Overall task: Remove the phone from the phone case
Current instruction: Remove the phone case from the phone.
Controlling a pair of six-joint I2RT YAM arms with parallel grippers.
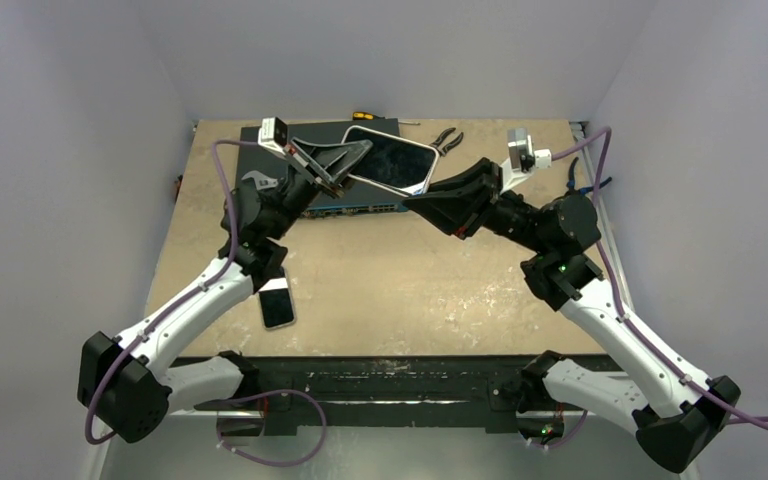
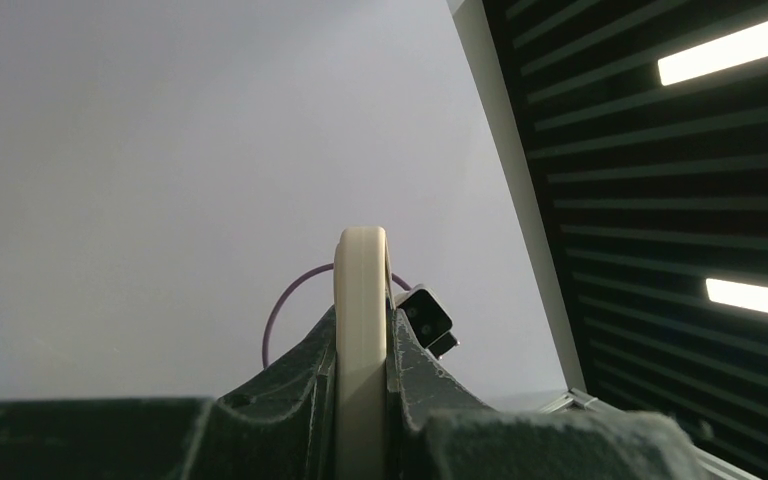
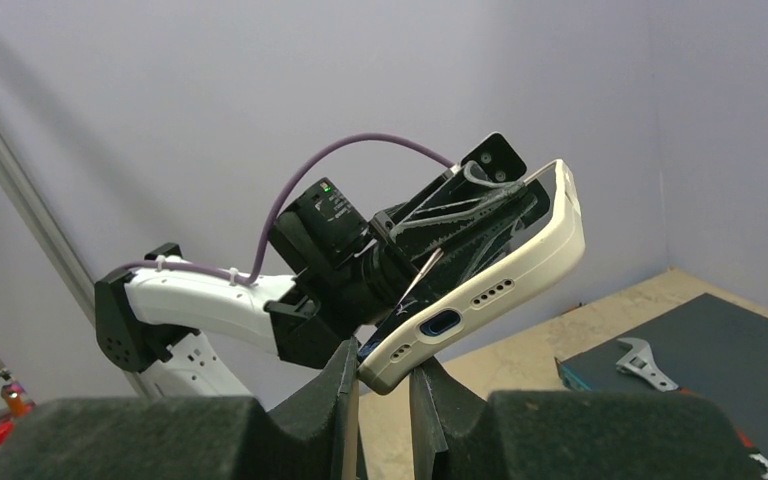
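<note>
Left fingers (image 2: 310,375): dark, grainy-surfaced pads pressed flat against both faces of the phone case (image 2: 362,270), which stands edge-on between them.
Left gripper (image 1: 345,166): closed narrowly on the case's left end, holding it in the air above the back of the table.
Right fingers (image 3: 332,405): the same rough black material, pinching one lower corner of the case from either side.
Right gripper (image 3: 382,378): clamped tight on that corner, opposite the left gripper's end.
Phone case: cream, matte and soft-looking, with rounded corners and a thick rim. Its bottom edge has an oval port cutout with a short row of small holes on either side.
Phone (image 1: 392,157): still seated in the case, a glossy black screen framed by the pale rim, tilted and held between the two grippers.
Dark flat box (image 1: 360,203): a rectangular slab beneath the held phone, with a blue front strip carrying a row of ports.
Wrench (image 3: 640,358): bright metal with an adjustable head, lying on the box's dark top.
Pliers (image 1: 447,140): dark handles, on the table just right of the phone.
Screwdriver (image 1: 365,115): small with a yellow-and-black handle, at the far edge.
Second handset (image 1: 277,303): white-edged with a dark screen, lying flat beside the left arm.
Tabletop (image 1: 410,290): beige and mottled, like stone.
</note>
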